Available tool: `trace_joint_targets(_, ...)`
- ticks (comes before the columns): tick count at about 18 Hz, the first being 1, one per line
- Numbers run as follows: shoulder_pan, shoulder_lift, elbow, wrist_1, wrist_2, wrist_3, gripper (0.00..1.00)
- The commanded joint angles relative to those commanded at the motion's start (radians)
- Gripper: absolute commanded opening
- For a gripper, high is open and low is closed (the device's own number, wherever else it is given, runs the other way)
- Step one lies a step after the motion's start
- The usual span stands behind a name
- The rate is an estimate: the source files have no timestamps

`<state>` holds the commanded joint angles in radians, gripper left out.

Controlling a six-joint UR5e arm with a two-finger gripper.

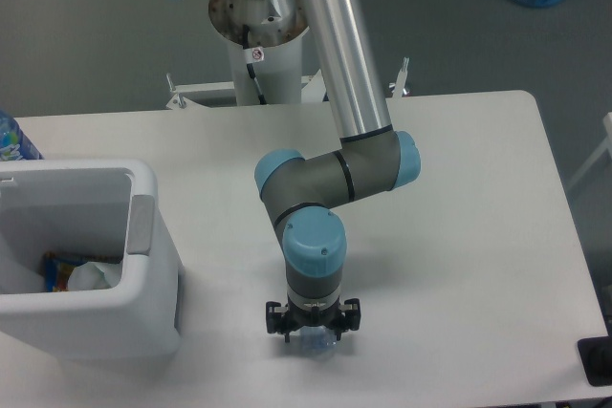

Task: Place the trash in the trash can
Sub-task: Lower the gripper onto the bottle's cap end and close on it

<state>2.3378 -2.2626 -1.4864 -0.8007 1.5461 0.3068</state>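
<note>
Gripper [314, 330] points straight down at the white table [478, 236] near its front edge, well to the right of the trash can [143, 303]; something pale and bluish shows between its fingers, but whether the fingers are clamped on it or merely apart around it cannot be told. Trash can stands at the left edge of the table with its grey tab [142, 224] facing the arm, and crumpled white trash [91, 276] lies inside it beside a colourful wrapper [55, 270]
</note>
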Motion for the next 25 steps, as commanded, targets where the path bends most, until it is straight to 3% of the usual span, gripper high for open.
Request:
trace_joint_targets(4, -0.003, 0.003, 0.000, 0.000, 0.006, 0.000, 0.62)
trace_joint_targets(15, -0.005, 0.009, 0.009, 0.000, 0.006, 0.002, 0.55)
trace_joint_targets(19, 0.000, 0.035, 0.032, -0.006, -0.004, 0.003, 0.56)
trace_joint_targets(25, 0.024, 0.054, 0.161, -0.008, -0.109, -0.017, 0.56)
